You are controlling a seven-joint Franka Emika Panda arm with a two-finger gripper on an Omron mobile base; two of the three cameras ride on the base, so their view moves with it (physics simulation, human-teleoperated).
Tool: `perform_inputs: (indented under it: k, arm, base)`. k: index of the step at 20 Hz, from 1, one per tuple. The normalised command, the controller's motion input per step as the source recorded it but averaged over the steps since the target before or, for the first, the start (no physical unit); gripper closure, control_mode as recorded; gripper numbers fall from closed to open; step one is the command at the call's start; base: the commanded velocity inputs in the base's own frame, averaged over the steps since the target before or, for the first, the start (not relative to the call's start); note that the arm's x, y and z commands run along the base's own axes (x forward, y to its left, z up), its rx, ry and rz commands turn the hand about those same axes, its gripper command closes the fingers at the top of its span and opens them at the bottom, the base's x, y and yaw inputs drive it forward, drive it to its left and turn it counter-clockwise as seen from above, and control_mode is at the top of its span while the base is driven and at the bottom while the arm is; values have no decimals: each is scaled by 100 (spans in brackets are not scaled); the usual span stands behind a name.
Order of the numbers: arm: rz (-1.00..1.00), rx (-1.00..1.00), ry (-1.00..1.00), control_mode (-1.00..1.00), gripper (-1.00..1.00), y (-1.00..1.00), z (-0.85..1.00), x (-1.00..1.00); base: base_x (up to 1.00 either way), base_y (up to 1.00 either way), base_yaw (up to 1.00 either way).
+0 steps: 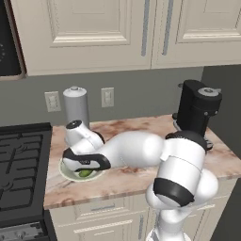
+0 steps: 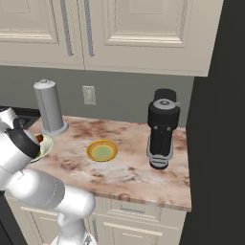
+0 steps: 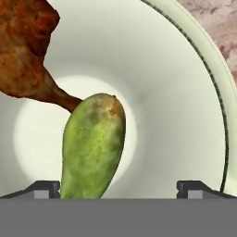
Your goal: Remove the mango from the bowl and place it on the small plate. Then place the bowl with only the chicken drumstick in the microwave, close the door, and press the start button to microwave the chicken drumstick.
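The hand view looks into the off-white bowl [image 3: 185, 92]. The green mango [image 3: 92, 143] lies on the bowl's floor, with the thin end of the reddish-brown chicken drumstick [image 3: 28, 51] touching its tip. My gripper [image 3: 122, 189] is open, and the mango sits between the fingertips, close to the left one [image 3: 46, 189]. In the left base view the hand is lowered into the bowl [image 1: 66, 173] over the mango [image 1: 85, 173]. The small yellow-rimmed plate [image 2: 102, 151] lies on the counter to the right of the bowl [image 2: 45, 146]. A corner of the black microwave [image 1: 9, 47] shows at the upper left.
A grey cylinder [image 1: 76, 106] stands behind the bowl against the wall. A black coffee machine [image 1: 197, 110] is at the counter's right end. The black stove [image 1: 23, 164] adjoins the counter on the left. Cream cabinets [image 1: 117, 33] hang above.
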Motion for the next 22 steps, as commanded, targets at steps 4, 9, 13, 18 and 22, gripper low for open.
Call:
perform_inputs:
  k: [4,9,13,18,22]
  arm:
    - [0,0,0,-100,-100,-1,-8,0]
    - [0,0,0,-100,-100,0,-10,0]
    - [0,0,0,-100,-100,0,-15,0]
    - [0,0,0,-100,-100,2,-2,21]
    - [0,0,0,-100,-100,24,-3,47]
  base:
    - [0,0,0]
    - [0,0,0]
    - [0,0,0]
    - [0,0,0]
    - [0,0,0]
